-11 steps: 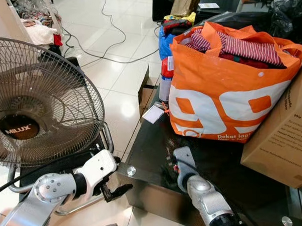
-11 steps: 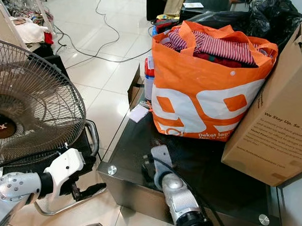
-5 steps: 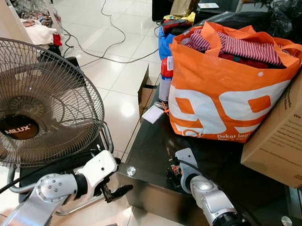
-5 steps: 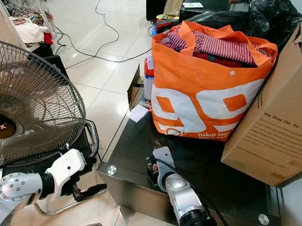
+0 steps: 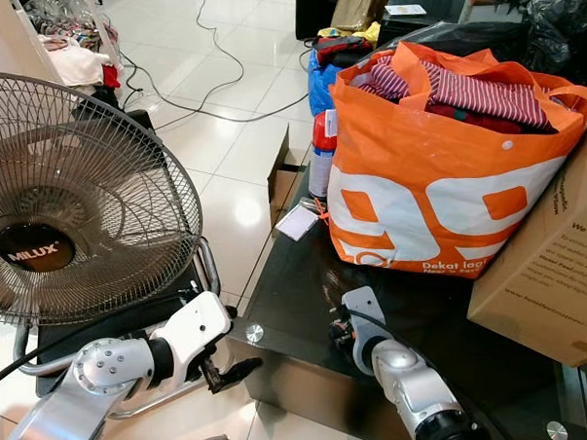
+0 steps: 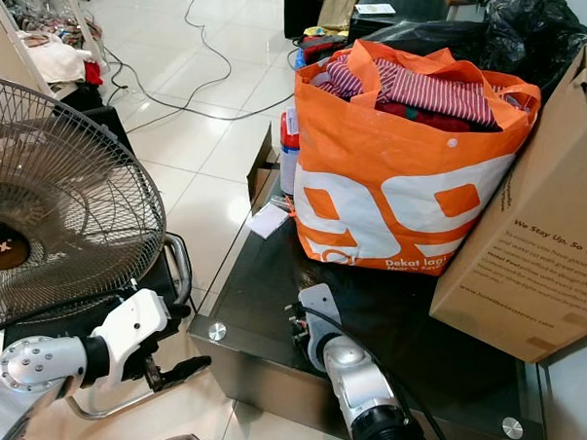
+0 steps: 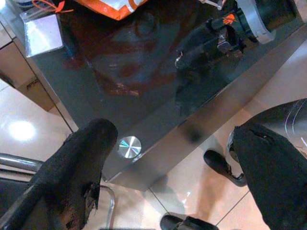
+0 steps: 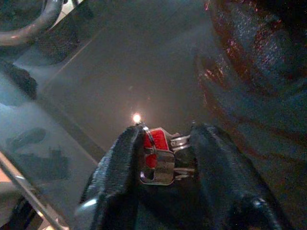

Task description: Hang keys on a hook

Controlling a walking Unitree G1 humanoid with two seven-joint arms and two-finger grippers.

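My right fingers [image 8: 125,158] are closed on the keys [image 8: 160,158]: metal blanks and a red tag pinched between the two pads, tips pointing down at the dark glass tabletop [image 5: 301,279]. Whether the bunch rests on the glass or hangs just above it, I cannot tell. The pinch takes the bunch by its middle, probably so it cannot swing when lifted.

Just beyond the fingertips is bare glass. Farther out stands an orange bag [image 5: 442,168] stuffed with striped cloth, with a cardboard box [image 5: 556,241] beside it and a small white card [image 5: 298,222] near the far tabletop edge.

My left fingers [image 7: 76,167] are spread wide with nothing between them, hanging off the tabletop's near corner over the tiled floor [image 5: 228,149]. That arm looks parked out of the way. A standing fan [image 5: 70,201] is close beside it.

I cannot make out a hook anywhere. Judgement: grasp made; lifting and finding the hook remain.
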